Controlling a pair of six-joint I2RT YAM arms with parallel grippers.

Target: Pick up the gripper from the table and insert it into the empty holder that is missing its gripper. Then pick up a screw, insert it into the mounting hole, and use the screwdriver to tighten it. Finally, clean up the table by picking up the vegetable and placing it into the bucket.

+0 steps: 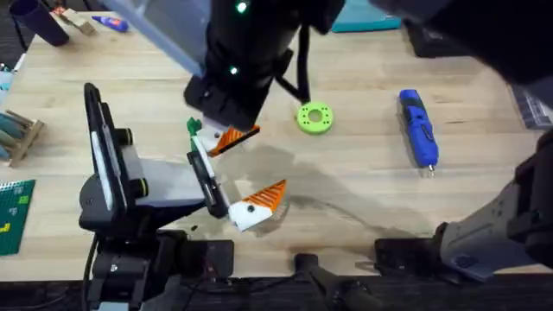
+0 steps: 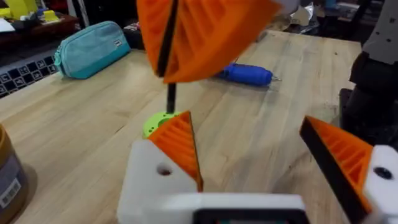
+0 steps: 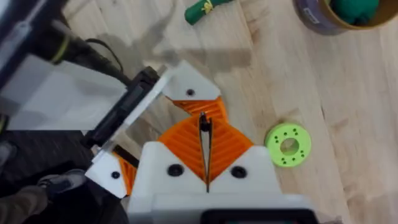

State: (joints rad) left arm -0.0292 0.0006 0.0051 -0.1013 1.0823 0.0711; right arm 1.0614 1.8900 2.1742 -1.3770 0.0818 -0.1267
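My left gripper (image 2: 245, 127) stands open low over the table, and each white mount carries an orange ribbed finger (image 2: 177, 146). I cannot tell which one is the task's gripper. Directly above, my right gripper (image 3: 205, 137) is shut on a thin black pin (image 2: 170, 99) that points down at the mount with a hole (image 3: 189, 93). Farther right lies the blue screwdriver (image 1: 419, 128), also visible in the left wrist view (image 2: 249, 74). The green vegetable (image 3: 202, 9) lies on the wood near the orange-brown bucket (image 3: 311, 15), which holds something green.
A flat green disc (image 1: 314, 118) sits between the grippers and the screwdriver. My black left arm rises at the left, with a green studded plate (image 1: 13, 216) beside it. A teal pouch (image 2: 90, 40) lies at the far side.
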